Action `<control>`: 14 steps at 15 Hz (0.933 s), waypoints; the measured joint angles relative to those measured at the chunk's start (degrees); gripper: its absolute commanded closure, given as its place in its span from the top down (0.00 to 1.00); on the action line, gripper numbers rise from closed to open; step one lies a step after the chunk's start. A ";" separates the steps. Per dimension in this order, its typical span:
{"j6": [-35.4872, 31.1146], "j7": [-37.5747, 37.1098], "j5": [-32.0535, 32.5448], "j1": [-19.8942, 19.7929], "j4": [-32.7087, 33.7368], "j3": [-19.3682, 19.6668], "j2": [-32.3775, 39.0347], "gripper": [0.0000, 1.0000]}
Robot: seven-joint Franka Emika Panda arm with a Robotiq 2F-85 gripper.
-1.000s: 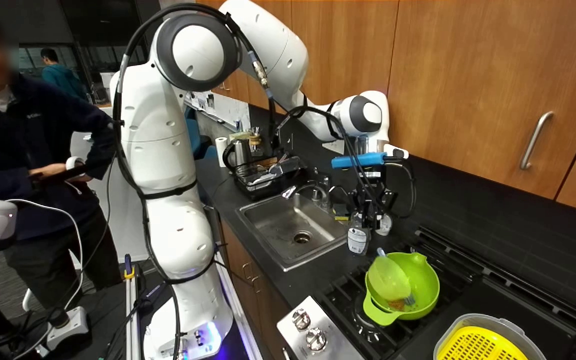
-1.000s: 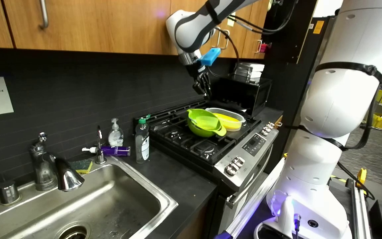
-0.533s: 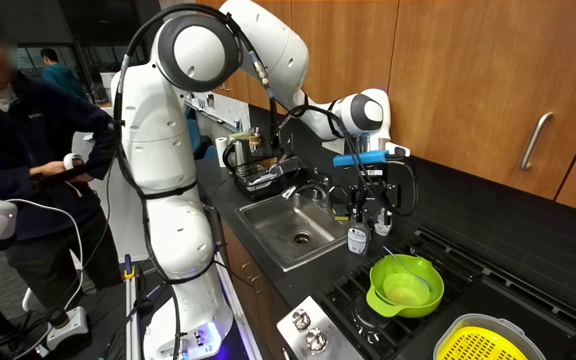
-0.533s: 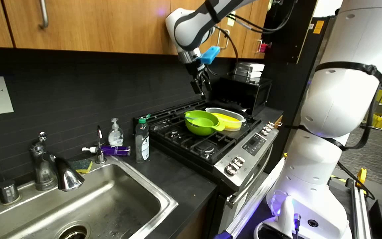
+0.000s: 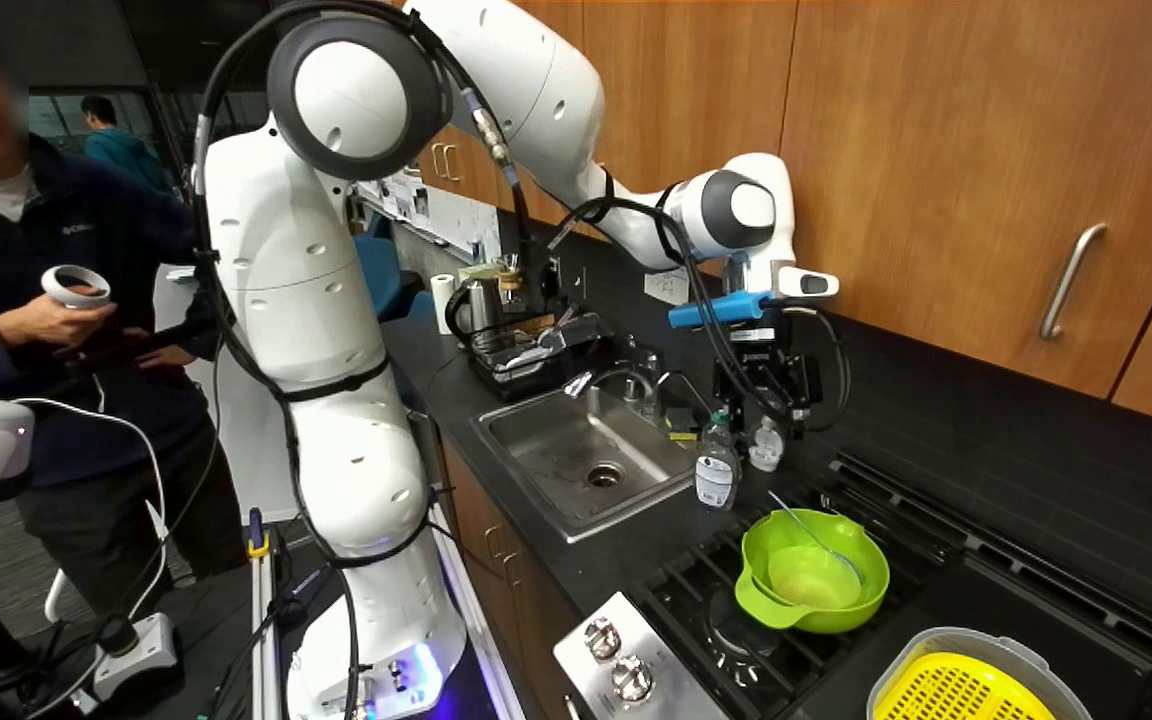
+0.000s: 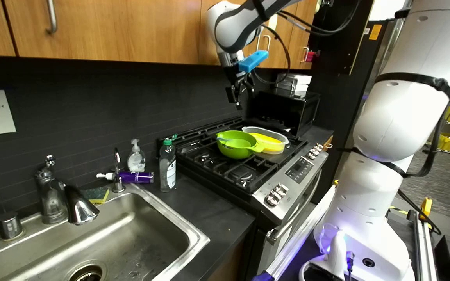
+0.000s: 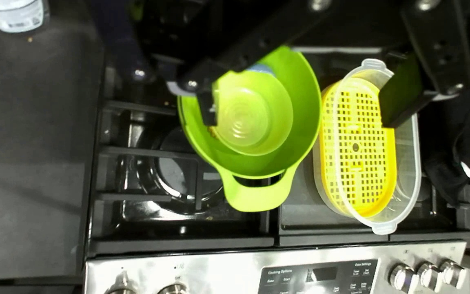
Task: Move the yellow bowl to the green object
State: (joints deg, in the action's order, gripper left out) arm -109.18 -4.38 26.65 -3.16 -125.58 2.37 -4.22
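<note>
The gripper [image 7: 300, 121] hangs above the stove [image 7: 218, 267] with its jaws wide apart and nothing between them – it has let go, and has drawn up slightly in the last half second. Below, the yellow bowl [image 7: 255, 118], steeply tipped a second ago, now rests down inside the green object [image 7: 306, 106], so the task looks done – what remains, I judge, is backing off without catching the thin utensil [image 5: 804, 527] leaning across the rim.

I see brown wooden cupboards [image 6: 111, 31] over a dark tiled wall [image 6: 100, 105]. A black counter [image 6: 209, 210] runs below it, and I see grey carpet [image 6: 440, 187].
</note>
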 measured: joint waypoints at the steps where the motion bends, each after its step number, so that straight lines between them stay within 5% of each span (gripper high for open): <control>1: -0.59 -1.18 -0.20 -0.62 -0.78 0.68 -1.58 1.00; 7: -4.85 -6.52 -4.01 -6.05 -6.14 5.52 -9.81 1.00; 14: -10.94 -16.32 -12.33 -10.73 -7.69 8.81 -9.29 1.00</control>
State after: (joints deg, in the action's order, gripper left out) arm -120.12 -20.69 14.32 -13.89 -133.27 11.17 -13.51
